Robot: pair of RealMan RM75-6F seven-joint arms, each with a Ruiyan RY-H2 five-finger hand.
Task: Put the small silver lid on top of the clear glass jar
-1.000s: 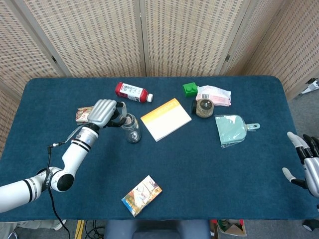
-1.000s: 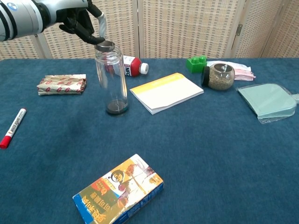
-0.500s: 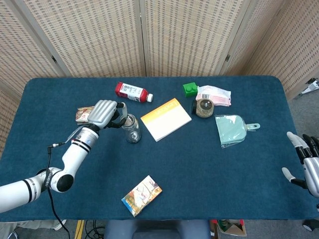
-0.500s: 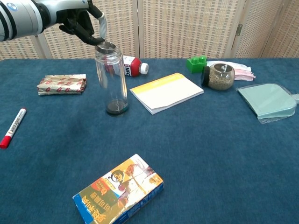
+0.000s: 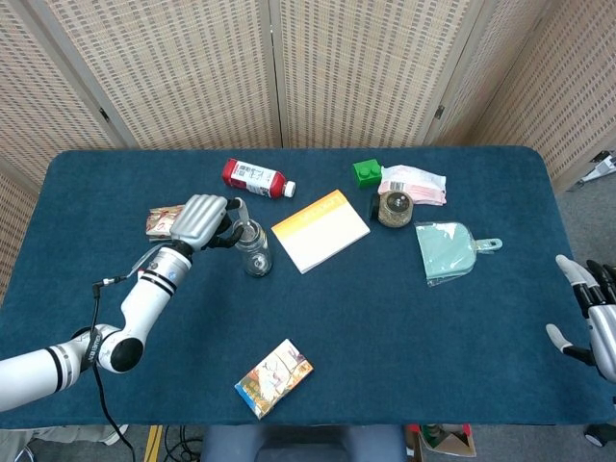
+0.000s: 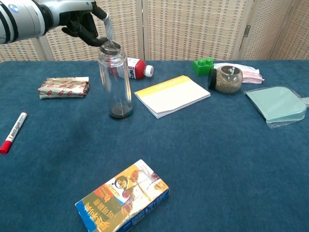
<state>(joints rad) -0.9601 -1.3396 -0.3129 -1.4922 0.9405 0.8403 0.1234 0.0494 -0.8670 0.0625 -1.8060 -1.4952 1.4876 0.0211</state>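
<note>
Pinching the small silver lid (image 6: 110,47) between its fingers (image 6: 107,24), the left hand (image 6: 82,21) rests it atop the clear glass jar (image 6: 115,82).

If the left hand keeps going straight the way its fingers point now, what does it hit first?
The left hand points its fingers toward the silver lid at the mouth of the clear glass jar. It would meet the lid first, then the jar's rim; depth is hard to judge.

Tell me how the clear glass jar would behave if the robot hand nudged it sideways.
The clear glass jar is tall and narrow on a small base, so it would probably tip. It looks nearly empty, likely light. Lying down, its round body could roll on the table.
</note>
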